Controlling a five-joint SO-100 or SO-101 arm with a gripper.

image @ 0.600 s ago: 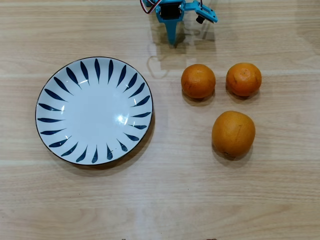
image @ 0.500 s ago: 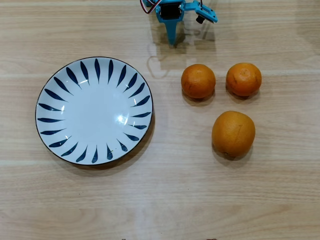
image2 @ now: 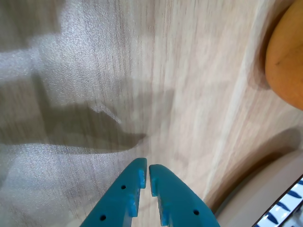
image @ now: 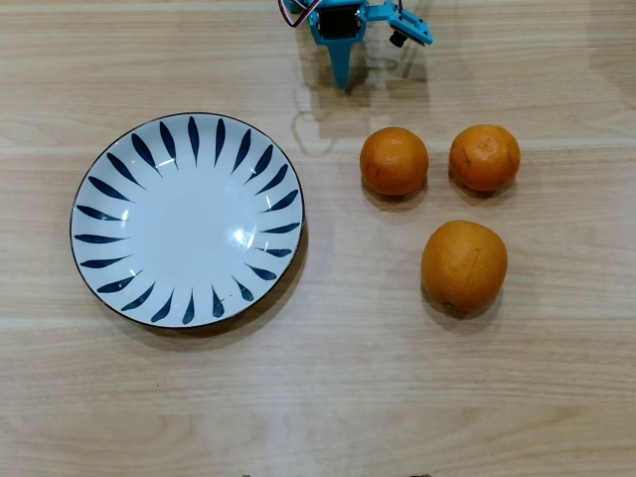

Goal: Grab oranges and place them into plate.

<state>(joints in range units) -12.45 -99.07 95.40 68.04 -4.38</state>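
Change since half a second ago: none; your arm has stayed put, so no pick is begun.

Overhead view, left to right:
- plate [image: 187, 220]: glazed white ceramic, blue leaf strokes, empty.
- gripper [image: 342, 78]: teal plastic, top edge; fingers nearly together with a thin slit between them in the wrist view [image2: 145, 175], holding nothing.
- oranges, dimpled, on the wood-grain table [image: 318, 397]: small orange [image: 394, 161]; larger paler orange [image: 463, 265]; second small orange [image: 484, 157].

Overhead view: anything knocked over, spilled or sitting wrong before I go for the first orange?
Nothing stands out. The plate lies flat and holds nothing, its rim unbroken. All three oranges rest apart on the table, none touching. The gripper is at the top edge, jaws together, holding nothing.
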